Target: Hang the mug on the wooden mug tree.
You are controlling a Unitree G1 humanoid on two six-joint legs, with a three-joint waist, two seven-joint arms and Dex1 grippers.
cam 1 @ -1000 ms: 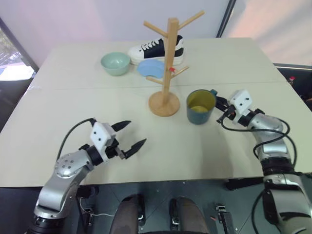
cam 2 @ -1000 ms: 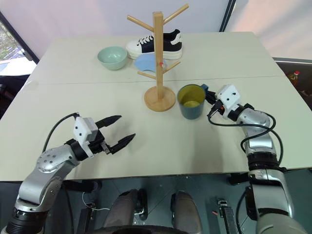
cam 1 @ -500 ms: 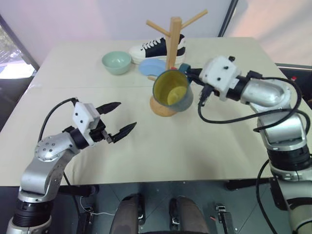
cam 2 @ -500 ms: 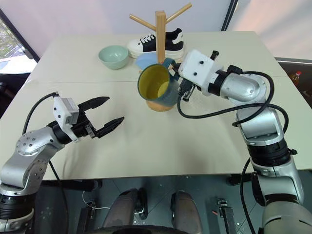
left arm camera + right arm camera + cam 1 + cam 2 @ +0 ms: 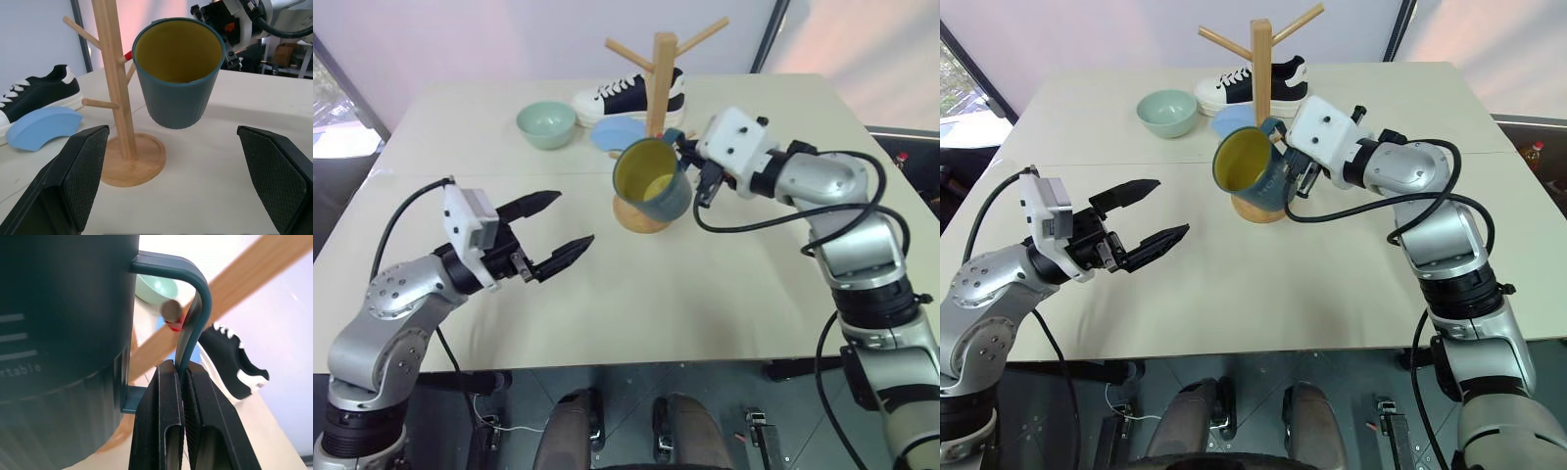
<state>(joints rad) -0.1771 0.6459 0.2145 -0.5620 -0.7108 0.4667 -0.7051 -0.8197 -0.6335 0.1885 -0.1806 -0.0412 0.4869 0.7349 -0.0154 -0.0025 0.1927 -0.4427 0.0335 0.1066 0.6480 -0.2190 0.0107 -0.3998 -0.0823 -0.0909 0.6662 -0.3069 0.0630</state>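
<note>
Mug (image 5: 653, 181) found lifted clear of the counter (image 5: 724, 284), tilted with yellow mouth toward the left arm, hanging just in front of the mug tree (image 5: 657, 88) near the counter's middle. Right pincer (image 5: 184, 382) clenched on the mug's handle (image 5: 193, 313), handle strip nipped between both fingers. End of one peg with red mark (image 5: 172, 312) seen through the handle loop; contact cannot be told. Left pincer (image 5: 556, 231) released, fingers spread wide, held above the counter toward the near left corner, well apart from the mug. Green bowl (image 5: 546, 125), blue pad (image 5: 615, 135) and black-and-white shoe (image 5: 626, 98) noted toward the far edge, behind the tree.
</note>
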